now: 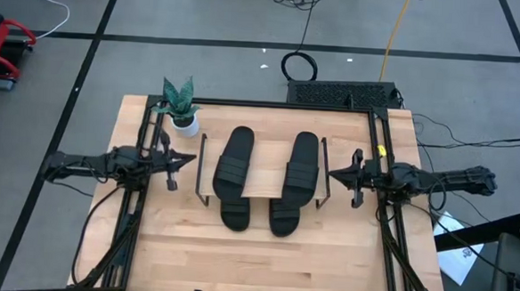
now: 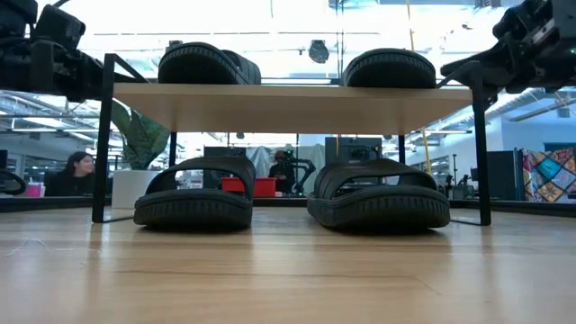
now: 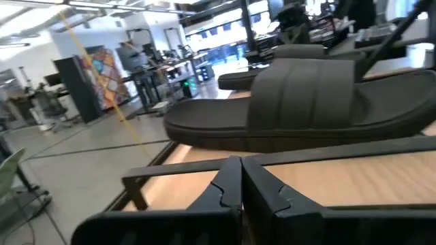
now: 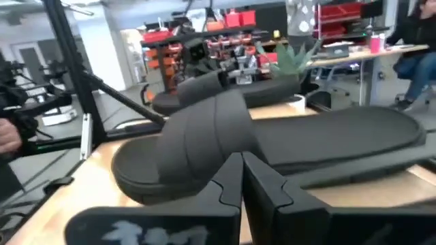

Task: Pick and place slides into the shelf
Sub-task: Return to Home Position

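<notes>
Already two slides point(image 1: 233, 166) lie atop the shelf point(image 1: 262, 183), centred on the surface point(image 1: 236, 265), two beneath; left end effector point(image 1: 186, 159) and right end effector point(image 1: 334, 174), both clenched empty, flank it. An inward swing could jolt its frame.

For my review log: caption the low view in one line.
Two slides on the shelf, two under it; left pincer and right pincer shut beside it.
</notes>
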You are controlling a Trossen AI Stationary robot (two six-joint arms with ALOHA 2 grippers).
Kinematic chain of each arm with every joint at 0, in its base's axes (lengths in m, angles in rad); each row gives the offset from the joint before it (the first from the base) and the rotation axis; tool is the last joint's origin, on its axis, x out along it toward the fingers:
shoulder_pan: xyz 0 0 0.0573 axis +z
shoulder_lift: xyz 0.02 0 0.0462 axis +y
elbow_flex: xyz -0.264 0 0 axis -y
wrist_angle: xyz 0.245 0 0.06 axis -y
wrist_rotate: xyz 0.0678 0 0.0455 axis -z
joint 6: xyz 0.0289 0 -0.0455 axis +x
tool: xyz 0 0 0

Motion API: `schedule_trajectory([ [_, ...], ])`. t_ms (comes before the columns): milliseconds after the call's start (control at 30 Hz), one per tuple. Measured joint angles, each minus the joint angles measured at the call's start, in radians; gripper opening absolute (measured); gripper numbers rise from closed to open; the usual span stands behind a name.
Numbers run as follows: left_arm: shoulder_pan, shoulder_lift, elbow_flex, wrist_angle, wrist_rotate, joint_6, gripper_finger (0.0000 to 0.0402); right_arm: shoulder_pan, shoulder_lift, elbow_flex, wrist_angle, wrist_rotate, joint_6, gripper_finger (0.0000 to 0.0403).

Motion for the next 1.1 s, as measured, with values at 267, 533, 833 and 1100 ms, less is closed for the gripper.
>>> schedule_trajectory([
  [267,-0.039,0.000,0.000,-0.003,0.004,0.006,0.0000,0.006,-0.080,-0.062,0.005,-0.034,0.032,0.0000],
  [533,-0.043,0.000,0.000,-0.004,-0.020,-0.054,0.0000,0.031,-0.124,-0.072,0.007,-0.032,-0.009,0.0000],
  [833,-0.043,0.000,0.053,-0.109,0.000,-0.018,0.0000,0.116,-0.135,-0.074,0.011,-0.046,-0.050,0.0000],
  [1100,-0.043,-0.001,0.122,-0.127,0.127,0.030,0.0000,0.137,-0.172,-0.074,-0.003,-0.052,-0.117,0.0000],
])
